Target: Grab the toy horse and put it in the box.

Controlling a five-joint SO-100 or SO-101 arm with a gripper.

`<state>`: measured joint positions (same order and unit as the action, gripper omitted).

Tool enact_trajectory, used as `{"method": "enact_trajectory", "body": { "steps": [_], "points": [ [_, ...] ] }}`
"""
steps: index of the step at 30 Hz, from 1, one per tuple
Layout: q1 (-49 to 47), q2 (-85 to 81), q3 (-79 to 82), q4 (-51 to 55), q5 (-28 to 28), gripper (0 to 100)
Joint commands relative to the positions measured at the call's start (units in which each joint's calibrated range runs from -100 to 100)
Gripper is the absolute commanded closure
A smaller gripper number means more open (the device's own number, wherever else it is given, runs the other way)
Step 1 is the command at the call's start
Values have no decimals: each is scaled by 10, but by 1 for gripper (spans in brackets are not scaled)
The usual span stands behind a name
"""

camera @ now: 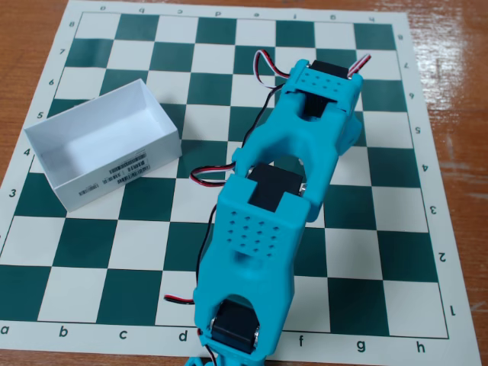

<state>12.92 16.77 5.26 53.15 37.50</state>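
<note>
On the left of the fixed view the box (103, 149) sits open-topped on the chessboard mat (366, 252), white inside with nothing showing in it, its barcode label (126, 168) on the near long side. Just right of it red, black and white wires (263, 65) trail along the turquoise arm (259, 221) — it stretches from the bottom edge up toward the board's far right. The gripper is tucked under the arm's far end, so I cannot tell how the fingers stand — nor can I spot the toy horse anywhere.
</note>
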Motion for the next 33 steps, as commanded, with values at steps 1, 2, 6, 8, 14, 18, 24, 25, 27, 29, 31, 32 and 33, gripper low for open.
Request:
{"method": "enact_trajectory", "body": {
  "steps": [1, 2, 6, 8, 14, 18, 24, 25, 27, 29, 31, 32, 33],
  "points": [
    [-6, 3, -8, -7, -1, 83],
    [-6, 7, -8, -8, -1, 83],
    [-4, 16, -6, -17, -1, 83],
    [-3, 22, -7, -22, -1, 83],
    [-3, 31, -10, -22, -1, 83],
    [-3, 30, -10, -23, -1, 97],
    [-10, 14, -4, -23, 0, 100],
    [-11, 9, -1, -23, 1, 100],
    [-14, 0, 4, -21, 2, 100],
    [-19, -14, 12, -20, 2, 100],
    [-24, -30, 20, -20, 2, 100],
    [-28, -37, 25, -20, 2, 100],
    [-32, -46, 31, -20, 3, 100]
  ]
}}
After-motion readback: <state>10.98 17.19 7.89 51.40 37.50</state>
